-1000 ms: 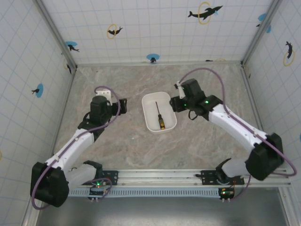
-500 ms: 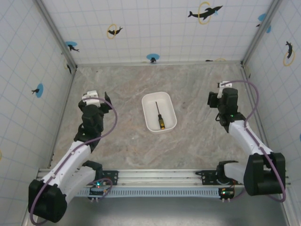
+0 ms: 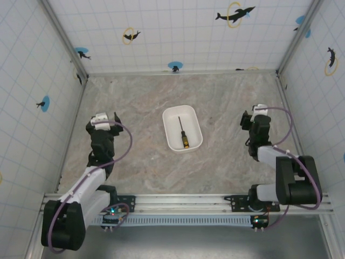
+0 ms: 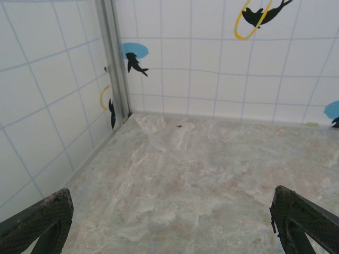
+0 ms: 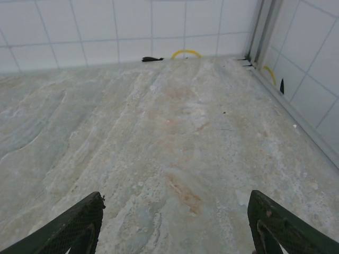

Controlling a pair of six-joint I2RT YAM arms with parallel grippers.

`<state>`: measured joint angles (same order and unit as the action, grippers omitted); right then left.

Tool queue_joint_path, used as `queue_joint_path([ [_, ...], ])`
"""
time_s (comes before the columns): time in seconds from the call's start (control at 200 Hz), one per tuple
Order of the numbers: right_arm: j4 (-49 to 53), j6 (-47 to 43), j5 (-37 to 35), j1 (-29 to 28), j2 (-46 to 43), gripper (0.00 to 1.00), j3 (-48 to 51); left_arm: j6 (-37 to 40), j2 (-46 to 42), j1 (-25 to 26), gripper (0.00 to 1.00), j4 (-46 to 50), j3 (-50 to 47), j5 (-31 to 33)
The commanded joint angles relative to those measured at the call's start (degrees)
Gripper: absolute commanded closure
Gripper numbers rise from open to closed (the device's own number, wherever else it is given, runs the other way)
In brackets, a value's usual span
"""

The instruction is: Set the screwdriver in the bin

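Observation:
The screwdriver [image 3: 182,133], dark shaft and yellow-orange handle, lies inside the white bin [image 3: 194,115] at the middle of the marble floor, handle toward the near side. My left gripper [image 3: 110,119] is folded back at the left, well away from the bin. It stands open, and its dark fingertips [image 4: 37,222] frame bare floor in the left wrist view. My right gripper [image 3: 252,116] is drawn back at the right, also open. Its fingertips [image 5: 74,225] sit wide apart with nothing between them.
Tiled walls with dolphin decals [image 3: 235,14] enclose the floor on three sides. A metal rail [image 3: 183,202] runs along the near edge under the arm bases. Corner posts [image 4: 114,58] stand at the back corners.
Both arms pulled back from beside the bin toward their own sides and folded in. The screwdriver stayed in the bin throughout.

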<state>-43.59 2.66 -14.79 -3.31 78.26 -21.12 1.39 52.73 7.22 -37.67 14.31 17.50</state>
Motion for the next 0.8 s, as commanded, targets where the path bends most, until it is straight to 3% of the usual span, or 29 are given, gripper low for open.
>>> queue_joint_path([
  [0.0, -15.89, 1.49, -4.6, 0.19, 5.9, 0.27, 4.22, 0.47, 1.29, -2.14, 0.03, -6.84, -2.27, -7.12],
  [0.055, -21.02, 1.61, -5.35, 0.37, 7.47, 0.27, 5.26, 0.29, 2.04, -2.59, 0.03, -8.18, -2.91, -7.99],
  [0.125, -14.38, 2.09, -5.52, 0.36, 5.3, 0.26, 3.97, 0.69, 3.23, -2.97, 0.03, -9.46, -3.33, -8.76],
  [0.375, -14.79, 1.92, -5.87, 0.12, 5.74, 0.25, 3.84, 1.03, 9.26, -5.0, 0.03, -17.31, -6.37, -10.81],
  [0.626, -15.04, 1.92, -6.13, 0.06, 5.77, 0.25, 3.81, 1.21, 23.28, -6.16, 0.03, -28.08, -4.09, -15.33],
  [0.796, -15.07, 1.86, -6.44, -0.1, 5.76, 0.24, 3.89, 0.8, 30.03, -6.17, 0.03, -32.82, -2.92, -13.12],
])
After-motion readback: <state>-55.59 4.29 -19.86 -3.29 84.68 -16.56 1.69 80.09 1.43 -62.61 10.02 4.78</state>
